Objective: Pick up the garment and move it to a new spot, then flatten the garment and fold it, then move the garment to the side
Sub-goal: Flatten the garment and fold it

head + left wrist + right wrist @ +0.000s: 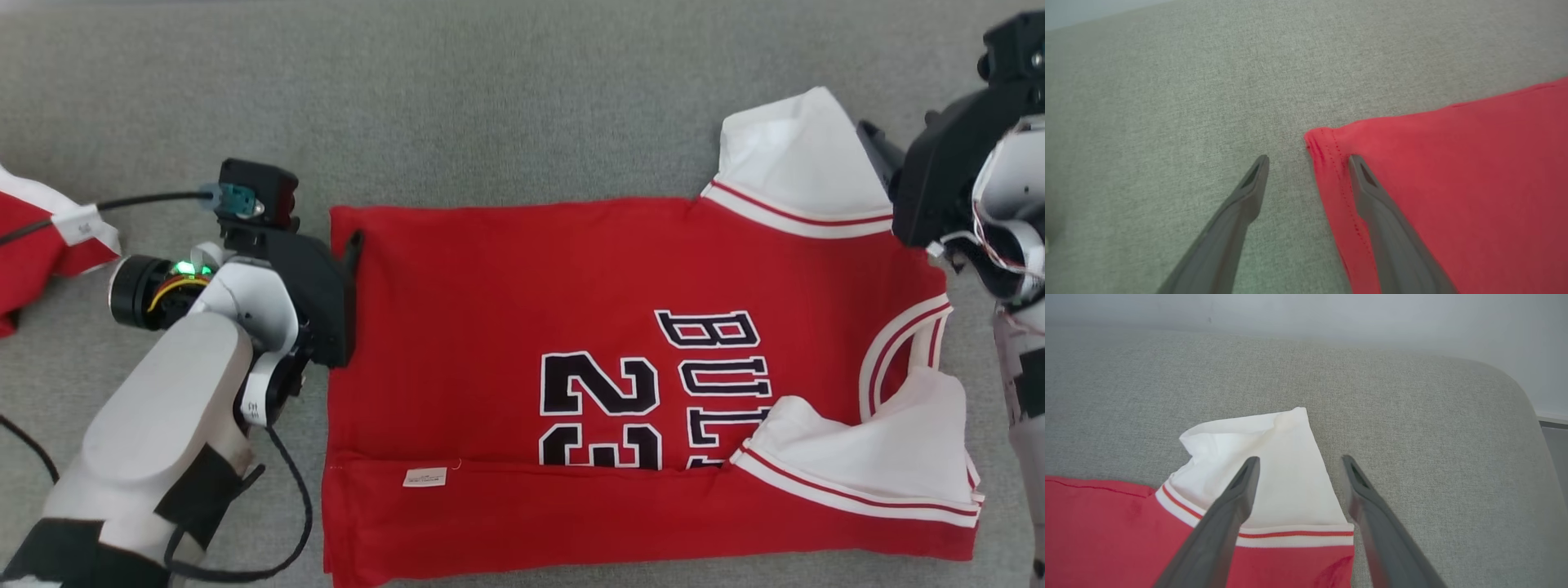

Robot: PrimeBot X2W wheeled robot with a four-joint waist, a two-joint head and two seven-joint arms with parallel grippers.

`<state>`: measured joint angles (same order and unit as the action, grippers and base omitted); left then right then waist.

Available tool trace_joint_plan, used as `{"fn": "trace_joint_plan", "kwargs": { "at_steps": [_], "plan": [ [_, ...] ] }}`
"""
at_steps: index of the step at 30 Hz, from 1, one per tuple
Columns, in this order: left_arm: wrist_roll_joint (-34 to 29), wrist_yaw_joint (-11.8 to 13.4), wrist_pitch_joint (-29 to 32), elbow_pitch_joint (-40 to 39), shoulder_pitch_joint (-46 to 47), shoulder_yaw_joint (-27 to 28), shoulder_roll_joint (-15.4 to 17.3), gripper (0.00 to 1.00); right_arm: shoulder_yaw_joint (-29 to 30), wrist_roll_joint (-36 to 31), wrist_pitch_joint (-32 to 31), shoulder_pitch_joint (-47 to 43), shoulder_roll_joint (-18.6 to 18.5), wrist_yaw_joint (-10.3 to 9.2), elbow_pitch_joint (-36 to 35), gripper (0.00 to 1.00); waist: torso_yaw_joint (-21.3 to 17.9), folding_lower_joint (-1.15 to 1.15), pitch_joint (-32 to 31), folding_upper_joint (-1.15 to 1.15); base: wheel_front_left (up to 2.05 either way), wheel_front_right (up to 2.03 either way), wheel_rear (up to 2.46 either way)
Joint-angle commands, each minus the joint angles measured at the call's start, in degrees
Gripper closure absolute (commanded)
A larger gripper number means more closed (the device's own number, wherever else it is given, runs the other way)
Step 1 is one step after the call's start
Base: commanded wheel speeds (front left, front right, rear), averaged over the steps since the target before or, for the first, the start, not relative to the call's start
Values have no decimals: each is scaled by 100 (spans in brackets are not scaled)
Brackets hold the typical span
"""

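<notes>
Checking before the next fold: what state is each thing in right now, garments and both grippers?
Red jersey: spread flat, near edge folded over the front.
Far white sleeve: sticking out unfolded, slightly rumpled.
Left gripper: open, straddling the hem corner, holding nothing.
Right gripper: open, over that sleeve's edge, holding nothing.
Second red garment: bunched at the left edge.

Head camera looks down on the jersey [490,327]; both wrist cameras view it close (opposite ends).
</notes>
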<state>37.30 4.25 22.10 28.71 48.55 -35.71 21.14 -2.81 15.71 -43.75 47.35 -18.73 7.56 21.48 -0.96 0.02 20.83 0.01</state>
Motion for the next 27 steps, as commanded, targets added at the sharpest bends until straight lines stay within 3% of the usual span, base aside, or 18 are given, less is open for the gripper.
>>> {"fn": "trace_joint_plan", "kwargs": {
  "at_steps": [1,13,14,15,16,19,27],
  "plan": [
    [-23,-12,5,67,131,2,-60,0,-58,30,67,155,-29,-13,90,0,-19,-2,292,-1,0,0,0],
    [93,-233,481,556,537,-202,-290,0,-520,110,394,874,-244,-13,991,0,50,-2,613,-1,0,0,0],
    [124,-255,624,594,518,-249,-301,31,-545,105,399,905,-250,-13,1048,0,54,-2,622,-1,0,0,0],
    [151,-274,757,616,518,-282,-300,79,-556,107,410,927,-261,-13,1108,0,61,-2,630,-1,0,0,0],
    [202,-293,896,616,511,-300,-298,100,-567,111,400,952,-268,-13,1175,0,67,-2,644,-1,0,0,0],
    [378,-325,1235,492,491,-277,-223,100,-601,117,373,1068,-314,-13,1361,0,93,-2,706,-1,0,0,0],
    [359,-213,1309,89,579,-185,-1,100,-518,-62,540,1463,-389,-13,1736,0,220,-2,916,-1,0,0,0]
  ]
}}
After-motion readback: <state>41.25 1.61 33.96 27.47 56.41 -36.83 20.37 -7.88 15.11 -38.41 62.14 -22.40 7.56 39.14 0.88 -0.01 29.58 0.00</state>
